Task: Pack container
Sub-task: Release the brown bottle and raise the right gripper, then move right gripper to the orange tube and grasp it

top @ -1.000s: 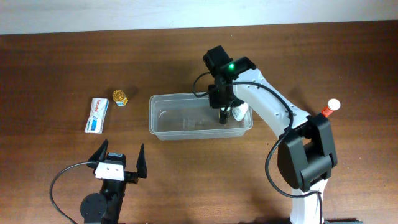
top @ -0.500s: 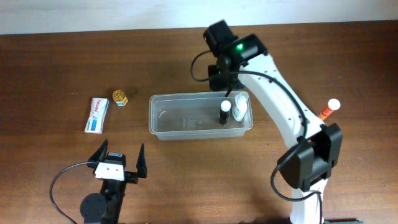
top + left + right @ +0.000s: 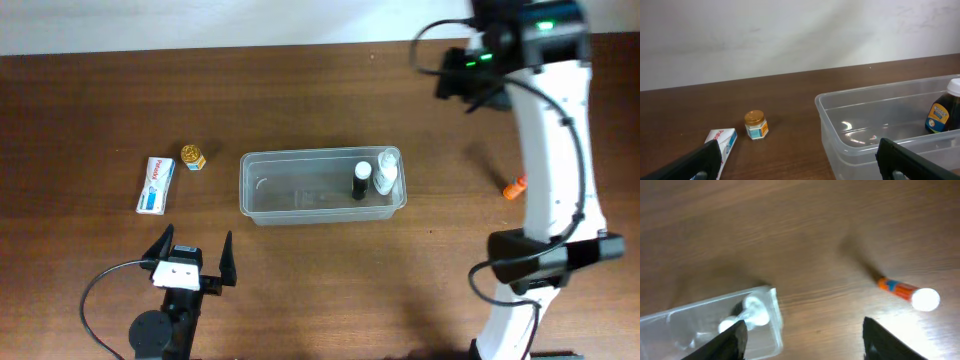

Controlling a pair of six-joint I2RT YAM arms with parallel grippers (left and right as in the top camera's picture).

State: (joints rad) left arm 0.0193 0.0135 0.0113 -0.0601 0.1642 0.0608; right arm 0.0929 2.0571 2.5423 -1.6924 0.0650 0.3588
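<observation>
Right claw (image 3: 803, 343) agape, container (image 3: 300, 153) holding two bottles (image 3: 386, 175)

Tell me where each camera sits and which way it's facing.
Overhead: above the table, looking straight down; the left arm and right arm show.
Left wrist: low, facing the far wall past the gold-lidded jar; fingers of the left gripper show.
Right wrist: high, looking down at the orange tube; fingers of the right gripper show.
Shared: both wrist views catch the container.
</observation>
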